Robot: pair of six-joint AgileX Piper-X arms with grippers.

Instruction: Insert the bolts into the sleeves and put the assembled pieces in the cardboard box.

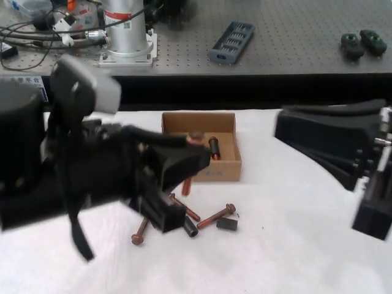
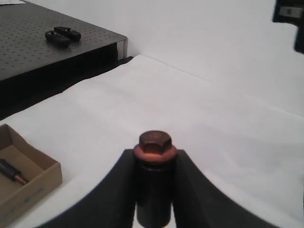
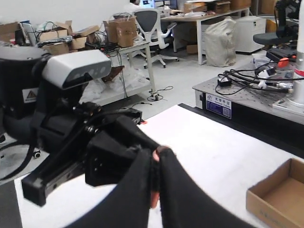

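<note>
Left gripper (image 2: 154,160) is clenched on a black cylindrical sleeve (image 2: 153,194), and a copper-coloured hex-head bolt (image 2: 155,145) sits in that sleeve with its flanged head on the rim. I see the gripper held above the white cloth (image 1: 294,245). The brown cardboard box (image 1: 220,170) lies close beside the fingertips and lower down. It holds one sleeve-and-bolt piece (image 1: 214,148). Under the same gripper, nearer to me, lie loose bolts (image 1: 214,215) and loose black sleeves (image 1: 227,224). Well apart from all this is the right gripper (image 3: 154,164), facing the left arm. It is nearly shut, with nothing in it.
</note>
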